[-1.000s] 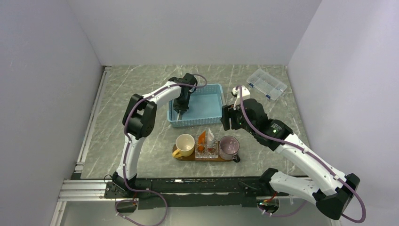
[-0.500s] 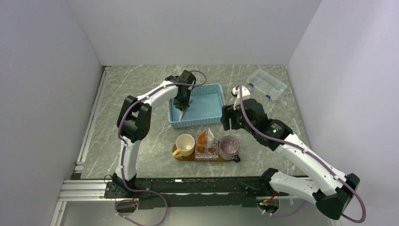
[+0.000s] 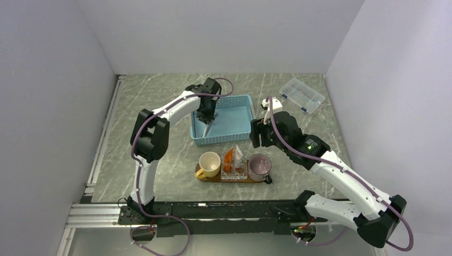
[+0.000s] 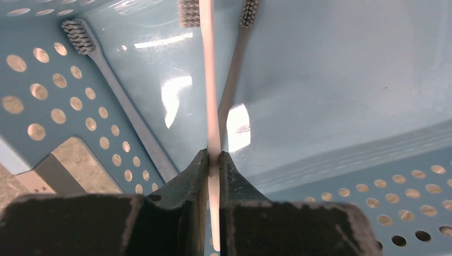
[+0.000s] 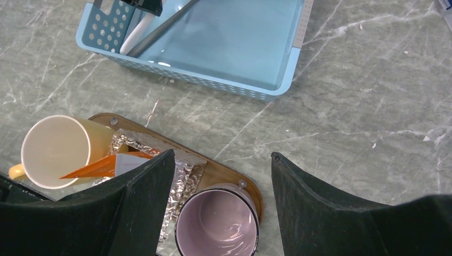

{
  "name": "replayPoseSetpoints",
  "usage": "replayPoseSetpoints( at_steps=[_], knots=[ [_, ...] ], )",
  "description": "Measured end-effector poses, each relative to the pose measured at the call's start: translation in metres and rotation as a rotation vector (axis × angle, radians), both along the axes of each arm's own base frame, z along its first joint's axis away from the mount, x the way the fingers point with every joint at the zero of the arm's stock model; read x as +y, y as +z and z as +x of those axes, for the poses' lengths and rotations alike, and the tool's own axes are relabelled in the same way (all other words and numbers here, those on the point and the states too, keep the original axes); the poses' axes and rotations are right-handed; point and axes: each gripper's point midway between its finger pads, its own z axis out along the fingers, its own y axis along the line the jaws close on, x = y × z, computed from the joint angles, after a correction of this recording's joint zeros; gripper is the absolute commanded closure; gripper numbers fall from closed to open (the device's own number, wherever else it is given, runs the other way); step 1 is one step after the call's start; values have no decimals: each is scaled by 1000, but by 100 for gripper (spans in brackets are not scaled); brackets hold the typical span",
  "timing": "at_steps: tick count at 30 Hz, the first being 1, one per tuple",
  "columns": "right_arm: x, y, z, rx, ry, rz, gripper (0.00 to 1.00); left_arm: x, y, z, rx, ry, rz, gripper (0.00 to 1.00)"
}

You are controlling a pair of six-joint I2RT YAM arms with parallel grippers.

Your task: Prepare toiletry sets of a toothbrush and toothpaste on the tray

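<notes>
A blue perforated basket (image 3: 237, 114) sits mid-table on the grey, marble-veined table (image 3: 154, 101). Far right of it, well apart, lies a clear compartment box (image 3: 301, 95), turned at an angle. Near the basket's near side stand a yellow cup (image 3: 209, 164) on the left, its handle to the left, and a pink cup (image 3: 259, 167) on the right. Between the cups is a glinting, crinkled-looking clear holder (image 3: 234, 170). A metal rail (image 3: 104, 138) runs along the table's left edge.

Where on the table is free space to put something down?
The grey marble table is bare left of the dark wooden oval tray and between the blue perforated basket and the clear compartment box. The tray is crowded: yellow cup, glass holder, lilac mug.
</notes>
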Motion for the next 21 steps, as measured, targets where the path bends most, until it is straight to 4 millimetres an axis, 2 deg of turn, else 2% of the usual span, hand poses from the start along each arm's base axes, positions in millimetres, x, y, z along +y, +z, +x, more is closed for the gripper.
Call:
replayPoseSetpoints(
  at_steps=[5, 15, 21],
  knots=[
    [0, -1, 0, 3, 0, -2, 32, -2, 18, -2, -29, -8, -37, 100],
    [5, 2, 2, 9, 9, 8, 32, -11, 107, -5, -205, -67, -180, 100],
    [11, 19, 3, -12, 19, 45, 31, -12, 135, -15, -270, -122, -235, 100]
  ],
)
